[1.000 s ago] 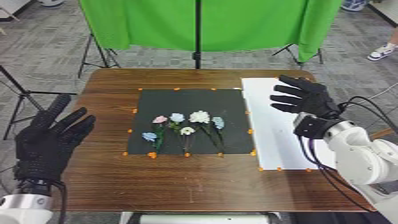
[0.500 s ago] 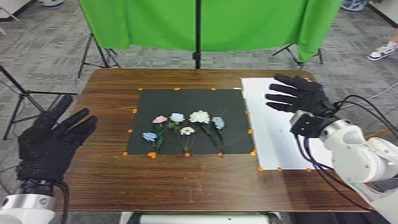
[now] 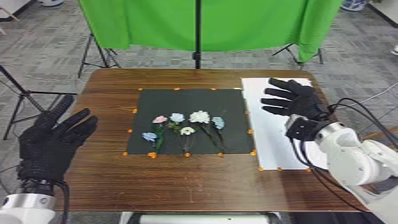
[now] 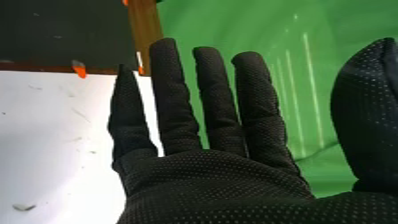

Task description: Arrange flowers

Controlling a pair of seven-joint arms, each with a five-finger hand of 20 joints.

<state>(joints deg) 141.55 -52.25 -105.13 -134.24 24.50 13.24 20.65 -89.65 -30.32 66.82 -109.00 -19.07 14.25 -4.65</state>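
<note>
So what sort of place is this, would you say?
Probably a robotics lab or test area: a green cloth backdrop hangs beyond the wooden table, orange marks dot the edges of the black mat, and the robot's left hand wears a black glove.

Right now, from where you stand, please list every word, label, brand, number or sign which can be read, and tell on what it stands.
No readable text to quote: I can make out none on the dark grey mat, the long white sheet, the brown wooden table or the hanging green cloth.
The small dark flecks on the sheet form no readable characters.
</note>
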